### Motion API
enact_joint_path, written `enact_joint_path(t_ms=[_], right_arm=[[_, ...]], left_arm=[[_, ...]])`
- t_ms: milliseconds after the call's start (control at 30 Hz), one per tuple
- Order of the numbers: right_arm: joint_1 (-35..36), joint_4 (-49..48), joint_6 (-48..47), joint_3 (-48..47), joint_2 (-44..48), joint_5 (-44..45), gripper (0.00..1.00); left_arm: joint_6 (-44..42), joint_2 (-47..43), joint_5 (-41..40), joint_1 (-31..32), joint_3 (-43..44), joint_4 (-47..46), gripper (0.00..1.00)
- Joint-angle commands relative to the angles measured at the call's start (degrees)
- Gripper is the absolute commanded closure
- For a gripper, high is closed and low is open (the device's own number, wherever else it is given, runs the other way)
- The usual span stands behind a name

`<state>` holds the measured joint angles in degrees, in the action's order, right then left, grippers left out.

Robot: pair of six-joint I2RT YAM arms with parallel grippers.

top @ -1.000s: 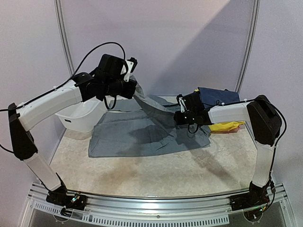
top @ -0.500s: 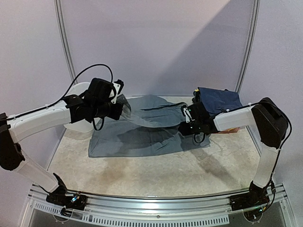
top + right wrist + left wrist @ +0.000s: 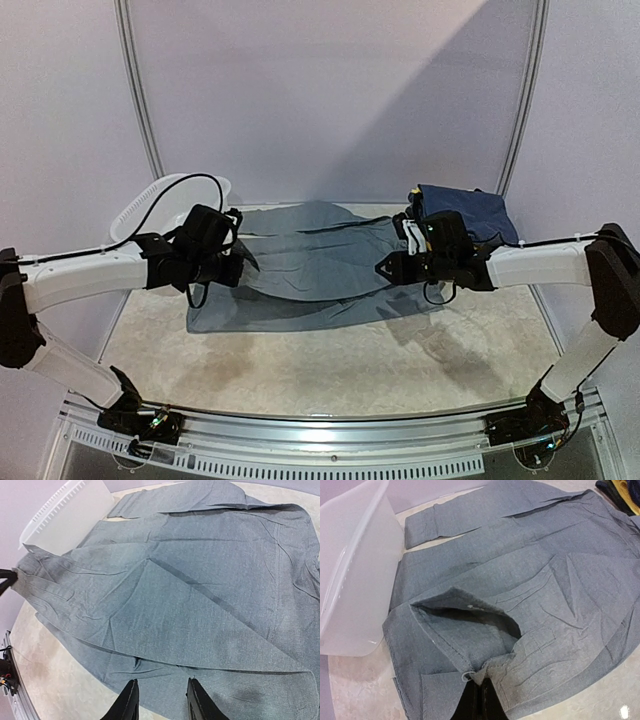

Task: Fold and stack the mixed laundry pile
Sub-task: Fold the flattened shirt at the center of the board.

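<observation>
Pinching the garment's (image 3: 320, 265) left edge in my clenched left fingers (image 3: 470, 707), right fingers (image 3: 127, 702) released above it, I should lay the fold flat, edges matched.

Lighting: soft, even, from overhead. Wall (image 3: 330, 90) is darker at upper right, split by a diagonal edge. Faint shadows on cloth (image 3: 310, 265). Basin (image 3: 350, 580) overexposed. Small glare on table (image 3: 620, 711). Wrist views bend at the edges.

Beige marbled table (image 3: 330, 375), grey garment (image 3: 310, 262) spread across it, white basin (image 3: 165, 200) far left, navy garment (image 3: 462, 210) far right
</observation>
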<state>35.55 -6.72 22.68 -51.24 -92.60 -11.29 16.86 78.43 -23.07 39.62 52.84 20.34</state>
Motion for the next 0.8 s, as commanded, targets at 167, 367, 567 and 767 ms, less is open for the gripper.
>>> enact_joint_path(t_ms=[167,367,567,767], right_arm=[[-0.19,-0.19,2.08,0.94,1.36,-2.85,0.66],[-0.21,0.66,2.78,2.32,2.73,-2.64,0.65],[-0.17,2.21,4.31,4.22,4.57,-1.89,0.59],[-0.17,9.07,6.98,6.15,8.23,8.36,0.25]], left_arm=[[5.07,1.04,-0.75,-2.77,-6.34,-1.98,1.0],[7.66,2.89,-3.21,-3.35,-9.82,-4.03,0.92],[12.77,4.0,-6.73,-3.93,-9.71,-1.03,0.48],[19.04,-1.83,-10.21,-3.98,-11.7,5.27,0.08]])
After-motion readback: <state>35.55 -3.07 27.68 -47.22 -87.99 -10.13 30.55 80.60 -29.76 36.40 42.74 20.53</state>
